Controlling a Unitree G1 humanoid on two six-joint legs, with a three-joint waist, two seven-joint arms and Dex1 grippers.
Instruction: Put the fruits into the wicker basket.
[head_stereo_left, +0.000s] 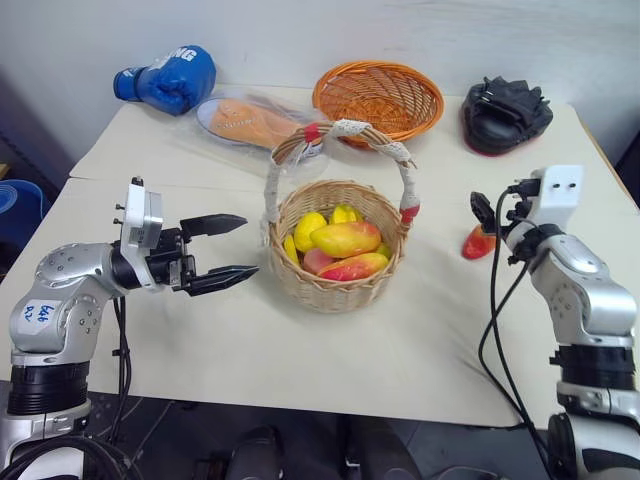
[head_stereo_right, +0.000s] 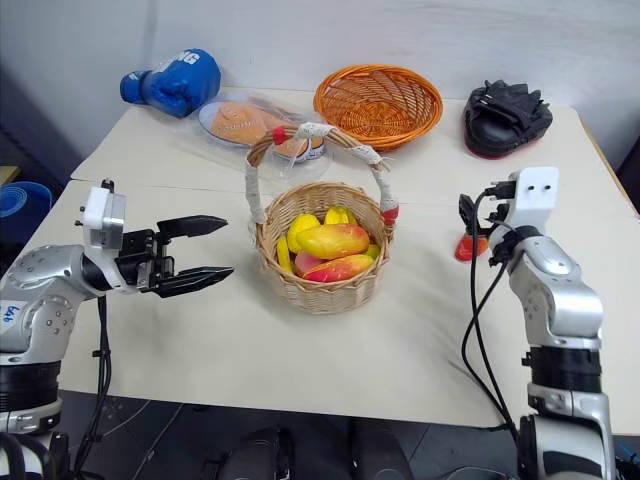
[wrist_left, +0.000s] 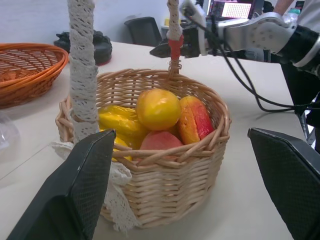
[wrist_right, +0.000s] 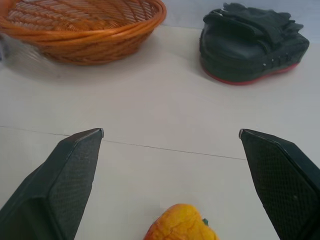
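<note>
You see: wicker basket (head_stereo_left: 335, 262) holds maybe six fruits | one fruit (head_stereo_left: 478, 243) outside | left gripper (head_stereo_left: 232, 248), right gripper (wrist_right: 170, 145) both spread, empty

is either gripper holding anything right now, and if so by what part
Nothing is held. The left gripper is open beside the wicker basket; the right gripper is open above a small red-orange fruit on the table.

The round light-tan wicker basket (head_stereo_left: 335, 275) with a tall cloth-wrapped arched handle stands upright mid-counter, holding glossy yellow, pink and yellow-to-red mango-like toy fruits (head_stereo_left: 345, 238), while one small orange-red toy fruit (head_stereo_left: 478, 242) lies outside, well to its right.
</note>
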